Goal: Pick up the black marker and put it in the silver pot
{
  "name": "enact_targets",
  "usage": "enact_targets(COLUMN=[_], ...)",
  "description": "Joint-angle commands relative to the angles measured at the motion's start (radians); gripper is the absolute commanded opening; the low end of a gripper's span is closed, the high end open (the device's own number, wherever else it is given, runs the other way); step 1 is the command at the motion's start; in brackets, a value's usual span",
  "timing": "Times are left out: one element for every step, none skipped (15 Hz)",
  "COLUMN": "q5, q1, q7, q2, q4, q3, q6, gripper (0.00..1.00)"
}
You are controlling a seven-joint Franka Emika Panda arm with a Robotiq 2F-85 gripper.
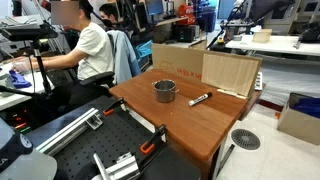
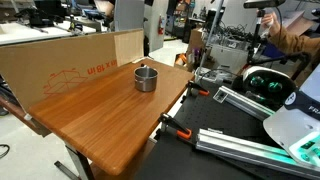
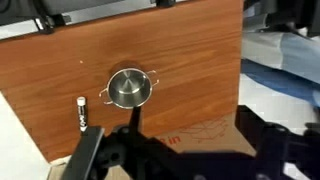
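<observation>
A cardboard wall stood along one edge of the wooden table, and it showed with red print in an exterior view. A person sat at a desk beyond the table, well apart from it. An orange clamp gripped the black bench's edge near the robot's side. Nothing stood between the marker and the pot.

The black marker lay flat on the wood beside the silver pot, near but not touching it, with its lighter end away from the gripper. The gripper hung above the table near the cardboard, its fingers wide apart and holding nothing. The marker appeared just beyond one finger.

In an exterior view, the marker lay to the right of the pot. The pot stood upright, with bare wood on all sides.
</observation>
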Motion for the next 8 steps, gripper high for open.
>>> enact_targets(q5=[0.003,0.008,0.009,0.006,0.009,0.012,0.012,0.014], q1=[-0.007,-0.006,-0.009,-0.015,-0.021,-0.027,-0.034,-0.043], q7=[-0.002,-0.011,-0.008,-0.003,-0.003,-0.007,-0.011,-0.017], q2=[0.0,0.003,0.01,0.017,0.024,0.028,0.032,0.038], q4=[0.002,0.005,0.009,0.013,0.019,0.024,0.027,0.031], q3=[0.006,0.0,-0.002,-0.004,-0.011,-0.019,-0.026,-0.038], q6=[-0.004,-0.005,0.002,0.004,0.001,-0.004,-0.004,-0.003], gripper=[1.0,1.0,1.0,1.0,1.0,1.0,1.0,1.0])
